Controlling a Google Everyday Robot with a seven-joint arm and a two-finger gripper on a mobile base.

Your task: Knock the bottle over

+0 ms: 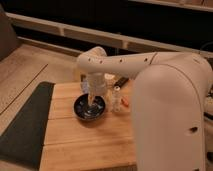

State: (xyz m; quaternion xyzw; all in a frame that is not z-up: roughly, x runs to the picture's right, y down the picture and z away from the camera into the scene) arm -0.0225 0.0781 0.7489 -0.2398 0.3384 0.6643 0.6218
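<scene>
The tool (92,103) is hanging down into a dark round bowl (81,113) while the bottle (117,99) is standing just beside it.

At the far left, a dark mat (22,125) is lying along the edge of the wooden bench (85,145). Near the bench's middle the bowl is sitting, and the tool is pointing straight down into it from the white arm (125,62); whether it is released or clenched, I cannot tell. Just right of the bowl, the bottle is standing upright on the bench with its white cap on top, apart from the tool. A small orange item (128,103) is lying just right of the bottle, next to the arm's bulky body.
</scene>
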